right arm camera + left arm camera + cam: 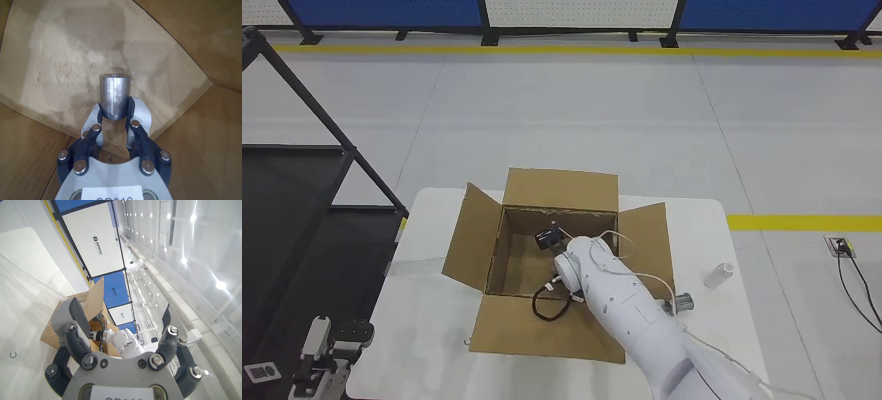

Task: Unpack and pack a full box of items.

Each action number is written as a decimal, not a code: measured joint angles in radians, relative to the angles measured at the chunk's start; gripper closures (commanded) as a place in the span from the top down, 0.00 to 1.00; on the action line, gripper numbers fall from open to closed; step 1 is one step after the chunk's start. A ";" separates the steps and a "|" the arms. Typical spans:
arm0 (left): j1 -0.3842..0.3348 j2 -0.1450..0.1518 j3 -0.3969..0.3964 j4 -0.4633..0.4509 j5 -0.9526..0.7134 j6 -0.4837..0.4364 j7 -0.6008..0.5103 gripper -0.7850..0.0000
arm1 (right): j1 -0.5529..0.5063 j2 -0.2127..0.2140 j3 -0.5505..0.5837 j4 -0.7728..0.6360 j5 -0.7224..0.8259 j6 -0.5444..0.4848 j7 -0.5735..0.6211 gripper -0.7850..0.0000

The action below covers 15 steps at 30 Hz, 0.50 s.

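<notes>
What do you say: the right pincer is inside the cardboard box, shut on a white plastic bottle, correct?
One detail is wrong. The right pincer is inside the cardboard box, but it is shut on a metal cylinder, not a white plastic bottle. The right wrist view shows this.

An open cardboard box [532, 335] sits on the white worktop [702, 225], its four flaps spread outward; the white right arm [627, 310] comes in from the near right and dips into the box; a small grey metal piece [682, 301] and a white bottle [719, 274] rest on the worktop right of the box.
</notes>
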 measured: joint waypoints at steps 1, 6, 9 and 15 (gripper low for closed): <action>0.000 0.000 0.001 -0.001 0.001 0.000 0.001 1.00 | -0.002 0.002 0.002 -0.005 -0.002 0.003 0.003 1.00; 0.000 -0.002 0.001 -0.002 0.001 -0.002 0.001 1.00 | -0.010 0.010 0.015 -0.037 -0.003 0.015 -0.013 0.99; 0.004 -0.003 -0.001 -0.002 0.002 -0.005 0.001 1.00 | -0.015 0.015 0.024 -0.051 -0.002 0.010 -0.029 0.94; 0.015 -0.005 -0.008 -0.003 -0.008 -0.015 0.004 1.00 | -0.019 0.022 0.044 -0.030 0.010 0.001 -0.063 0.84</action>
